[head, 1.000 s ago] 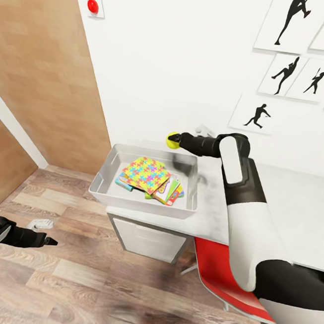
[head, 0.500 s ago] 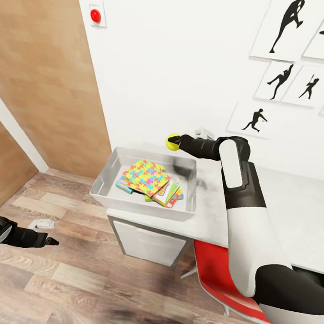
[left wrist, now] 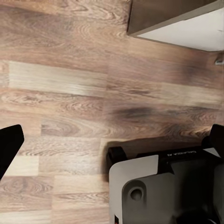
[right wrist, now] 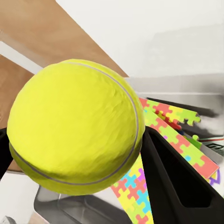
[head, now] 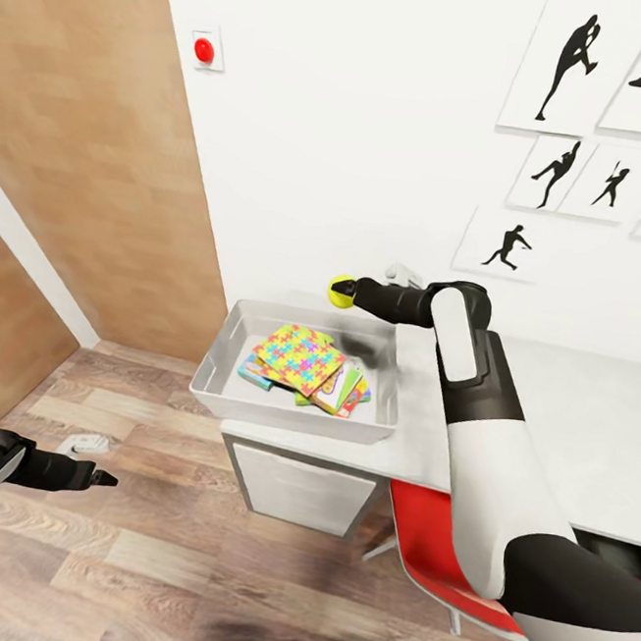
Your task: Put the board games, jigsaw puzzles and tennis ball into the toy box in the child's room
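One tennis ball (head: 341,290) above toy box (head: 219,369)

Yellow-green tennis ball (head: 340,291); multicolour jigsaw-pattern puzzle box (head: 300,357); grey toy box (head: 219,367); brown wood-grain floor (head: 167,561).

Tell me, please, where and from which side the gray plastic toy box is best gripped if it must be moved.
Grip the gray plastic toy box by its raised rim on the near long wall, coming from above. That wall stands at the white table's front edge and faces the robot; the colourful puzzle boxes lie lower, in the middle, so the rim is likely free.
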Controlling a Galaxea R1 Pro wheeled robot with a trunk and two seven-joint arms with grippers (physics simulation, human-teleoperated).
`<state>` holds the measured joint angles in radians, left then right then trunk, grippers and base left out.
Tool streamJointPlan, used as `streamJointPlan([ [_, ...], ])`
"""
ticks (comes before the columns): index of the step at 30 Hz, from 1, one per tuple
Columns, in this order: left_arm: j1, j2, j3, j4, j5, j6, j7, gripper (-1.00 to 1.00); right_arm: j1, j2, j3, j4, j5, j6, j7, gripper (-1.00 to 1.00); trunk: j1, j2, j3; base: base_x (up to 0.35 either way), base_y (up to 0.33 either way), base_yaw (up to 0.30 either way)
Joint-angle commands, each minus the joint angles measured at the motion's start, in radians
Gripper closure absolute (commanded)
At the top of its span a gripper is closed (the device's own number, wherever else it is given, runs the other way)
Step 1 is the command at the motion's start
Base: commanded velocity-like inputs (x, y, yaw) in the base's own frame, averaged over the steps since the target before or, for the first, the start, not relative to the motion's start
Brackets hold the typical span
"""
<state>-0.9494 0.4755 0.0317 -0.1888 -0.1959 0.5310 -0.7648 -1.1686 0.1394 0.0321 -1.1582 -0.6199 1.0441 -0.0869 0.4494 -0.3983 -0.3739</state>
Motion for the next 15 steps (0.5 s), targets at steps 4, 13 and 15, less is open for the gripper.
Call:
streamJointPlan([
  [4,0.000,0.000,0.004,-0.001,-0.007,0.006,-0.005,-1.00,0.006,0.000,0.000,-0.013,-0.012,0.003,-0.010,1.00,0.001,-0.002,0.005,0.000,0.002,0.000],
  [13,0.003,0.000,0.004,-0.001,-0.007,0.006,-0.005,-1.00,0.036,0.000,0.000,-0.063,-0.012,0.003,-0.010,1.00,0.001,-0.002,0.020,0.000,0.000,0.000],
  [15,0.010,-0.001,0.004,-0.001,-0.007,0.006,-0.005,-1.00,0.038,0.000,0.000,-0.064,-0.011,0.003,-0.010,1.00,0.001,-0.002,0.023,0.000,0.000,0.000],
])
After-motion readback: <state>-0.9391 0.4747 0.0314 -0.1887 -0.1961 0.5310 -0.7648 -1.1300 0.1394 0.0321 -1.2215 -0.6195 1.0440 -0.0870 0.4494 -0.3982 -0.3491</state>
